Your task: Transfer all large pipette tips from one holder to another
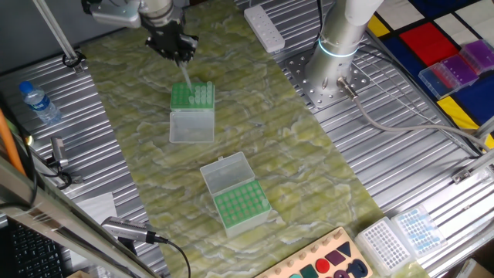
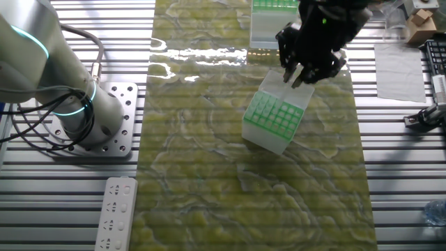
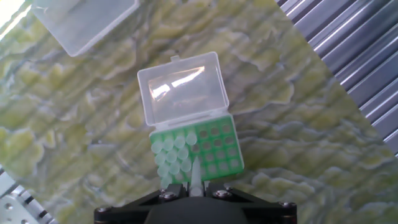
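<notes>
Hovering above a green tip holder [image 3: 194,149], the gripper [image 3: 195,186] is seen at the bottom of the hand view with its fingers drawn narrow around one large pipette tip [image 3: 195,175], which points down toward the rack. Just beyond it, large pipette tips [image 3: 173,154] are packed into the left columns of that rack, while the holes to the right are bare. The clear hinged lid [image 3: 181,87] is thrown open behind the rack. Farther off, at the top left corner, part of a second clear lid [image 3: 84,22] is caught.

From one fixed view, the held tip is seen hanging over the holder near the arm; the second holder [image 1: 240,202], with its green grid apparently bare, stands well apart on the marbled worktop [image 1: 309,154], though tips are hard to make out at that range.

The step in hand is judged to be a placement. To do it well, the tip should be kept upright, centred over the nearest free hole beside the filled columns, and lowered straight so that neighbouring tips are not brushed. Release is best delayed until the tip is seated in its hole.
</notes>
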